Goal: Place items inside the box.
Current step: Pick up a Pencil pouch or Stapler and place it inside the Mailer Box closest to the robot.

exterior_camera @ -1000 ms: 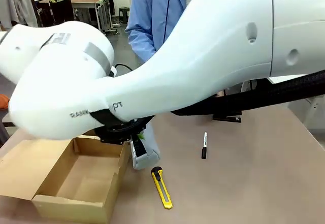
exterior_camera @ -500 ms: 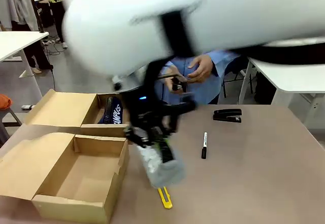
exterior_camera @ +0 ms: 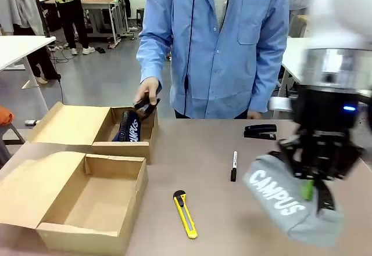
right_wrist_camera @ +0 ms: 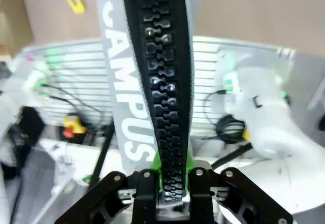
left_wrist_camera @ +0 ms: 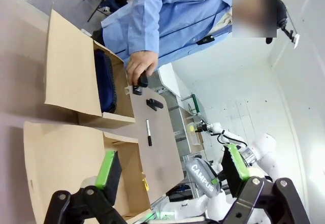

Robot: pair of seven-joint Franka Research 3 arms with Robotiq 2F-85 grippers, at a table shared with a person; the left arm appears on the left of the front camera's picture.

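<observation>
Right tool [exterior_camera: 313,191] is clamped tight on the zip edge of one grey pouch [exterior_camera: 282,206] with white CAMPUS lettering. It holds the pouch tilted over the right side of the table [exterior_camera: 232,227], well apart from both boxes; whether the low end touches the table I cannot tell. Left tool [left_wrist_camera: 170,169] stands wide, with nothing between its green pads [left_wrist_camera: 108,167]. Two cardboard boxes sit on the table's left, one just behind the other. The near box [exterior_camera: 81,235] is open with a bare floor, and the far box [exterior_camera: 116,149] holds one navy pouch [exterior_camera: 129,129] with white lettering. A person's hand [exterior_camera: 148,90] grips the first stapler [exterior_camera: 145,104] just above the far box. The second stapler [exterior_camera: 260,132] lies on the table toward the far right. One black marker [exterior_camera: 233,166] lies near the middle, and one yellow knife [exterior_camera: 185,213] lies nearer the front, just beside the near box
</observation>
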